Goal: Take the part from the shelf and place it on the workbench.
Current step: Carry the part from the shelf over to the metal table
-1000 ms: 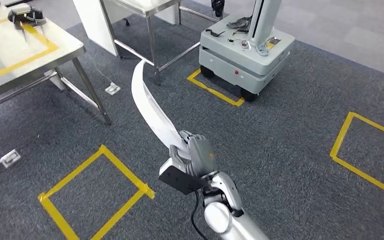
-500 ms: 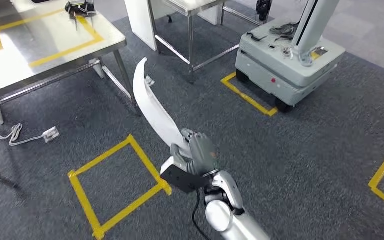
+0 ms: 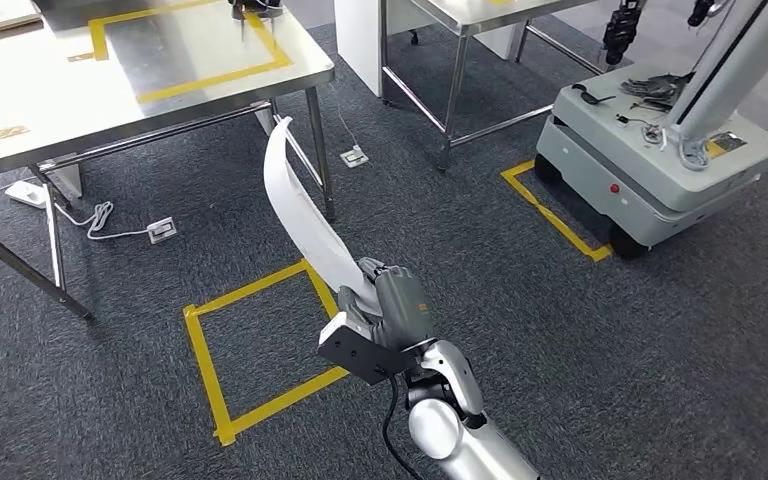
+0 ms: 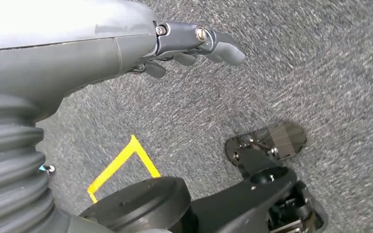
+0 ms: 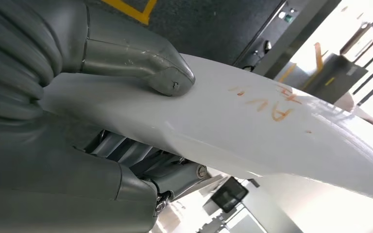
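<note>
One curved part in hand, workbench ahead

One long, curved white plastic part is clamped at its lower end by the right hand — thumb pressed on top, fingers wrapped beneath — and sweeps up and away from the hand toward the steel-topped workbench with yellow tape lines. The left hand hangs over the grey carpet, fingers loosely apart, holding nothing. Judging by this, the carry step is under way — next comes closing on the bench and lowering the part flat.

Open carpet lies ahead, hemmed by the steel table legs at left and the wheeled cart at right.
</note>
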